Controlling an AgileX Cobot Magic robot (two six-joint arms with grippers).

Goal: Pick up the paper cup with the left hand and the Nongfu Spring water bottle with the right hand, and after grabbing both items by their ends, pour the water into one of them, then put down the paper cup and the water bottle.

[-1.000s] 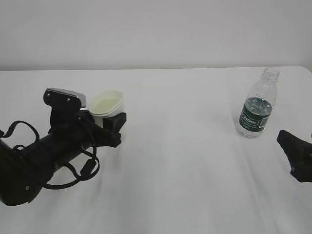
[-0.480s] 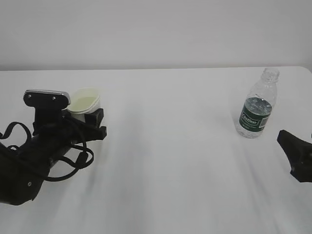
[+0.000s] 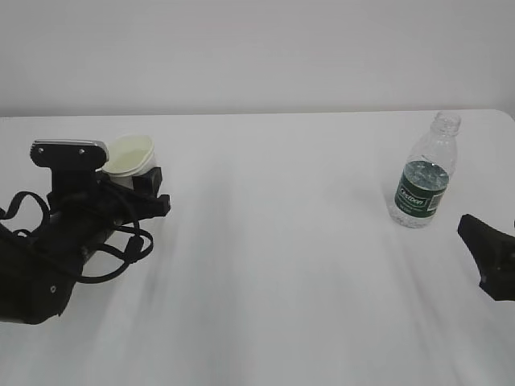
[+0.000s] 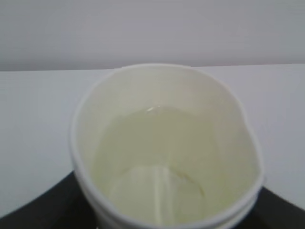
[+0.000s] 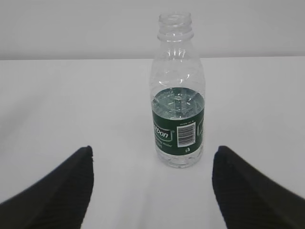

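Cup first, at the far left: the left hand (image 3: 141, 189) is clamped around the lower part of the paper cup (image 3: 129, 155), whose rim opens upward and whose cream inside holds a shallow pool of the water (image 4: 152, 167). The cup looks close to upright, above the table (image 3: 273, 265). Well apart across the table, near its right edge, the Nongfu Spring water bottle (image 3: 425, 173) stands upright and free, capless, long axis vertical. The right hand (image 5: 152, 183) sits low just in front of it with jaws spread wide and holding nothing; the bottle lies straight ahead between their lines, so this arm is much the nearer and, I judge, needs only a forward reach.
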